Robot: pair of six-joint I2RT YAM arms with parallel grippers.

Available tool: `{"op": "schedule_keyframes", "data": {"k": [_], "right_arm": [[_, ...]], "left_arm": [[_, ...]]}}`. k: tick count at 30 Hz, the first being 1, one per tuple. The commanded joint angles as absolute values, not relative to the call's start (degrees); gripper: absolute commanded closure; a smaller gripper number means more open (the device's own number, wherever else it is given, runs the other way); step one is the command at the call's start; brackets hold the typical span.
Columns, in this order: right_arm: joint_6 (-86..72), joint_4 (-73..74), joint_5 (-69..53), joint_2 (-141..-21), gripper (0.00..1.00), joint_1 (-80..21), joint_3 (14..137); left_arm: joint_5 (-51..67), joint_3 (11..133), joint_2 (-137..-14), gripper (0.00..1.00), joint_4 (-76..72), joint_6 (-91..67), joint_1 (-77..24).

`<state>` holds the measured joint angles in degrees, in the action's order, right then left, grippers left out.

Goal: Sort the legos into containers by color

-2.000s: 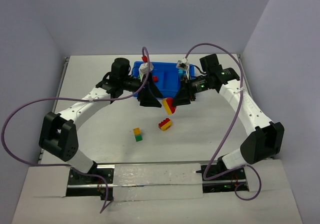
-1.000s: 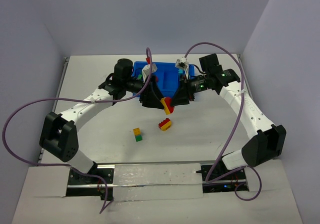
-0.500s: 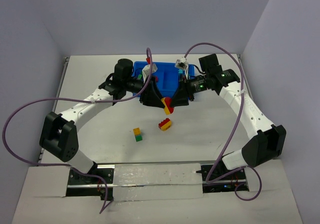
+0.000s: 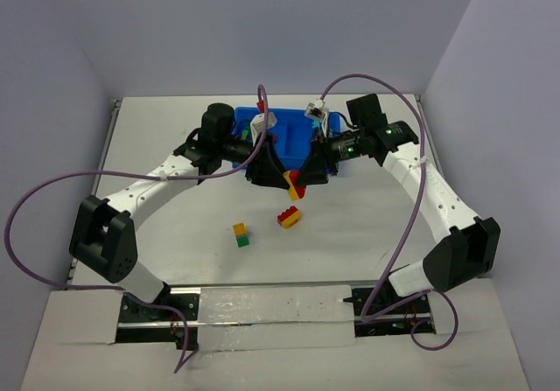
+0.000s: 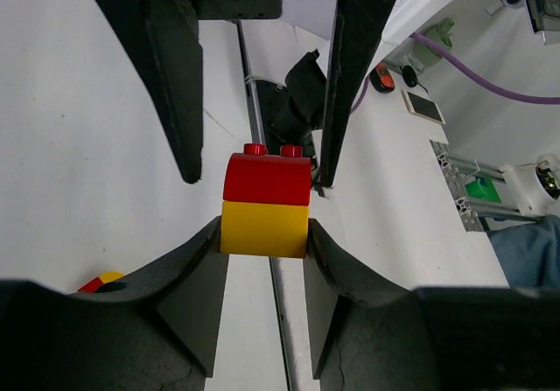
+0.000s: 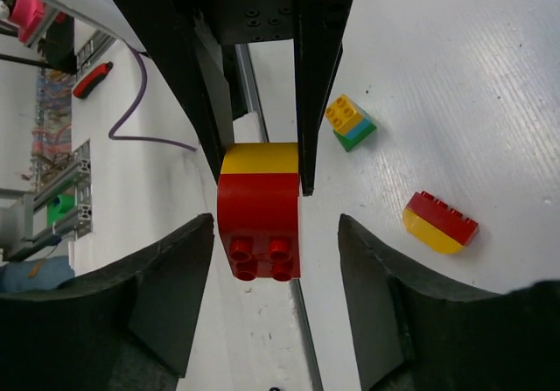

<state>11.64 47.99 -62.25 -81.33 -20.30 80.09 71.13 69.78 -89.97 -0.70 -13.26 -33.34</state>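
Note:
A red-and-yellow lego pair [image 5: 265, 203] hangs above the table between both grippers, in front of the blue tray of containers [image 4: 293, 129]. My left gripper [image 5: 264, 230] is shut on the pair's yellow half [image 6: 260, 157]. My right gripper [image 6: 276, 226] is open, its pads [image 6: 175, 286] standing clear on either side of the red half [image 6: 259, 220]. In the top view the pair [image 4: 290, 184] sits between the left gripper [image 4: 276, 176] and the right gripper [image 4: 305, 176]. On the table lie another red-and-yellow lego [image 4: 289, 218] and a yellow, teal and green stack [image 4: 240, 234].
Small red and teal pieces show inside the tray [image 4: 273, 136], partly hidden by the arms. Both loose legos lie near each other on the white table [image 6: 490, 102] in front of the grippers. Grey walls close off the sides and back.
The left gripper has moved right to the raised red-and-yellow pair and closed on its yellow half. The right gripper's jaws have parted from the red half. The pair has barely moved.

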Motion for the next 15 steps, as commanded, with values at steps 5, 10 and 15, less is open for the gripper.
{"op": "schedule_keyframes", "data": {"k": [5,10,15], "right_arm": [[13.48,48.49,-61.81,-82.3,0.44,-22.42,81.03],[14.15,49.04,-61.52,-82.53,0.59,-23.11,81.04],[13.62,48.9,-61.64,-82.44,0.83,-23.12,81.3]], "left_arm": [[70.11,72.16,-89.97,1.0,-0.85,-12.48,-33.69],[69.87,72.07,-90.0,1.0,-0.61,-12.21,-33.75],[69.52,71.78,-89.91,1.0,1.51,-10.52,-33.75]]}}
